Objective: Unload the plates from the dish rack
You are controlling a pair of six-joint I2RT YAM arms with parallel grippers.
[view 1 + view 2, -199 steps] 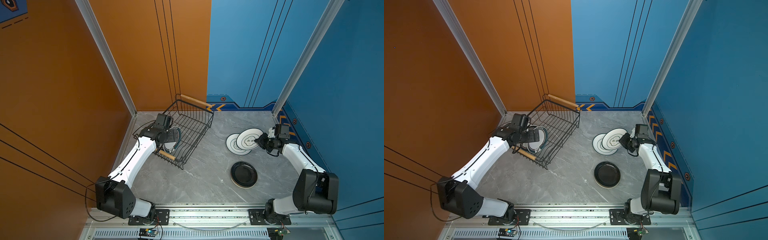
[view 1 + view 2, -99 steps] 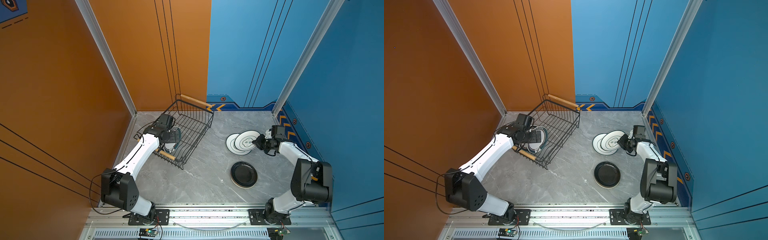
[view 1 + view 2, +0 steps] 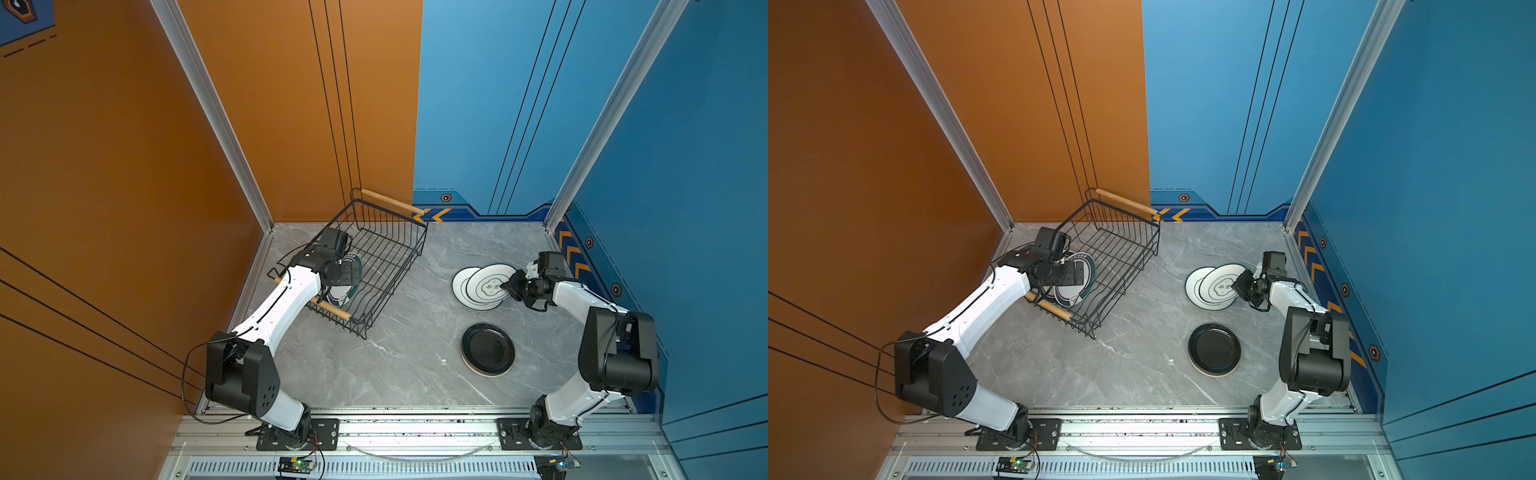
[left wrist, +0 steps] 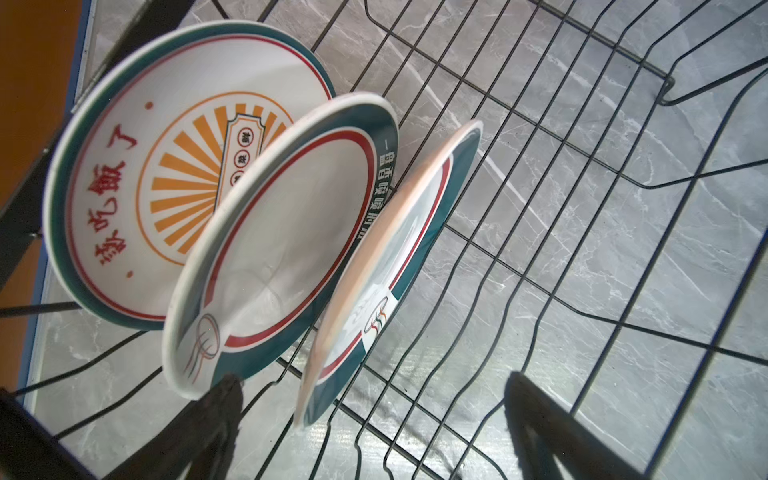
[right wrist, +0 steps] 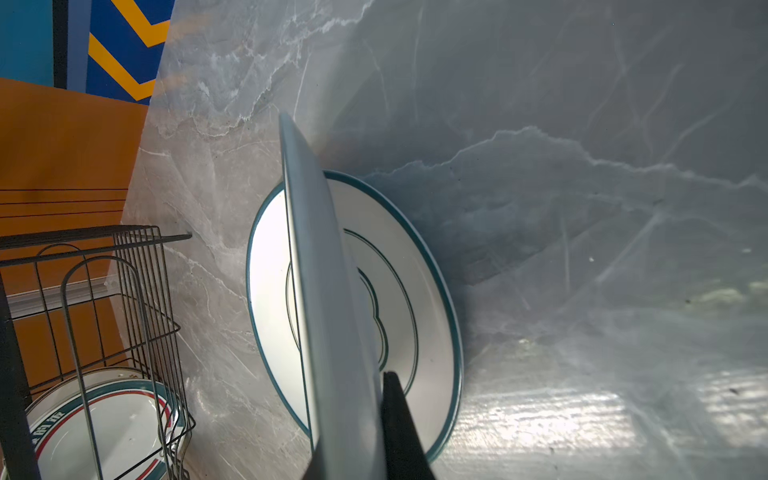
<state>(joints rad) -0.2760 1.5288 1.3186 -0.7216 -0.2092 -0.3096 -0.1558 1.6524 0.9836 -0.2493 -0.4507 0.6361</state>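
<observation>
White arm links (image 3: 286, 299), black joints (image 3: 241, 374), black cables (image 3: 183, 382).

Both top views come to me bright, even and sharp, with soft shadows on the grey table (image 3: 395, 374). My left wrist view shows the racked plates (image 4: 274, 257) crisp, the near fingers (image 4: 216, 415) dark and blurred. My right wrist view is dimmer: glare streaks the table and the close held plate (image 5: 332, 340) is soft.

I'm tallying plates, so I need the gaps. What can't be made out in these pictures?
- Both top views: the left arm covers most of the plates in the black wire dish rack; no count there.
- Both top views: the black round plate is too small to tell whether others lie beneath.
- Right wrist view: the held white teal-rimmed plate is edge-on, face unseen.
</observation>
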